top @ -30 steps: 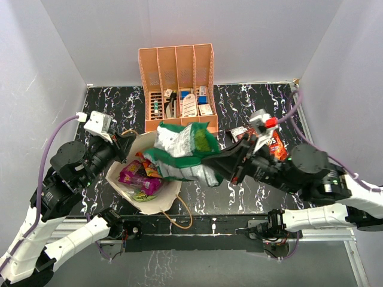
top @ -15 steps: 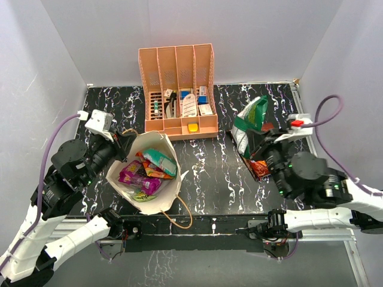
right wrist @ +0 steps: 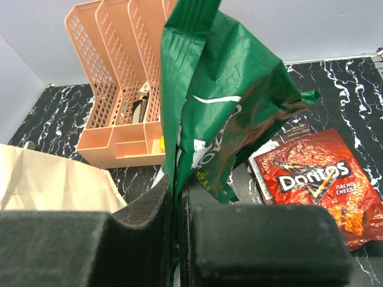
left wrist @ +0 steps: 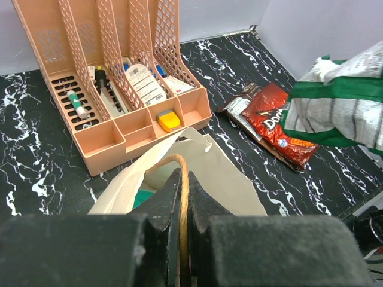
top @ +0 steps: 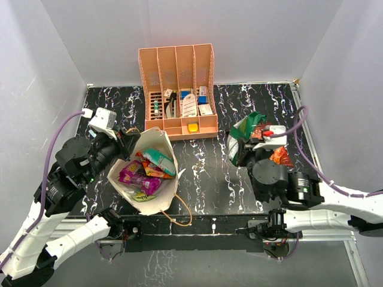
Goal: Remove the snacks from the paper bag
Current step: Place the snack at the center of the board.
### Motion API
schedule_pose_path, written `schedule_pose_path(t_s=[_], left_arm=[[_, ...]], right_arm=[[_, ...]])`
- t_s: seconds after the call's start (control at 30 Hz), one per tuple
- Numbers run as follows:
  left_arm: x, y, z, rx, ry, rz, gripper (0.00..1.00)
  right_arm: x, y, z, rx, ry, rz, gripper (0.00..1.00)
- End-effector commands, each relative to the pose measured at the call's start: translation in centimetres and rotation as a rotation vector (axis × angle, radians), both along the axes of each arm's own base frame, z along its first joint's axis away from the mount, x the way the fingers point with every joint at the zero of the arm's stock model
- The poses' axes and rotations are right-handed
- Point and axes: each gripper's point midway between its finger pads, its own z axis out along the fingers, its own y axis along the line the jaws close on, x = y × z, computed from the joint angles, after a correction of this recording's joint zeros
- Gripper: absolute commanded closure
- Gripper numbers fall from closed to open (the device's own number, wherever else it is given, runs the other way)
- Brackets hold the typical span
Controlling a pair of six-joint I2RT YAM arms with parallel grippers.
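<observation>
The tan paper bag (top: 166,196) stands open at the left, with purple (top: 133,173), orange (top: 153,171) and teal-white (top: 159,159) snacks inside. My left gripper (left wrist: 183,197) is shut on the bag's cord handle (left wrist: 181,170) at its far rim. My right gripper (right wrist: 178,197) is shut on the edge of a green packet (right wrist: 221,101), which hangs over the table's right side (top: 245,131). Beside it, the red Doritos bag (right wrist: 317,185) lies flat on the table, partly over a dark packet (left wrist: 238,110).
A peach slotted organizer (top: 178,89) with small boxes and bottles stands at the back centre. The bag's second cord handle (top: 184,216) loops over the near table edge. Grey walls close in the left, back and right sides.
My right arm has carried the green packet from above the bag over to the right, near the Doritos bag. The left gripper has kept its hold on the handle.
</observation>
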Motion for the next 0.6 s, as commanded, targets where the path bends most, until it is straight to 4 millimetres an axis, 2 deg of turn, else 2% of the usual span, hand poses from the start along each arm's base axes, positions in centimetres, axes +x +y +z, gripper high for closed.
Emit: schedule_pose_path(t_s=[0.0, 0.13, 0.2, 0.4, 0.57], left_arm=[[-0.5, -0.3, 1.4, -0.052, -0.017, -0.02, 1.0], [-0.7, -0.2, 1.6, -0.065, -0.015, -0.019, 1.0], [-0.8, -0.1, 1.7, -0.072, -0.016, -0.019, 1.0], [-1.2, 0.2, 2.2, -0.083, -0.023, -0.02, 1.0], [-1.4, 0.4, 2.1, -0.08, -0.021, -0.019, 1.0]], right_arm=[[3.7, 0.6, -0.2, 0.075, 0.021, -0.054, 0.93], [10.2, -0.3, -2.4, 0.092, 0.088, -0.005, 0.93], [12.4, -0.3, -3.0, 0.133, 0.111, 0.054, 0.93], [16.6, -0.6, -1.9, 0.278, 0.074, 0.181, 0.93], [19.2, -3.0, -1.5, 0.424, 0.065, 0.178, 0.93]])
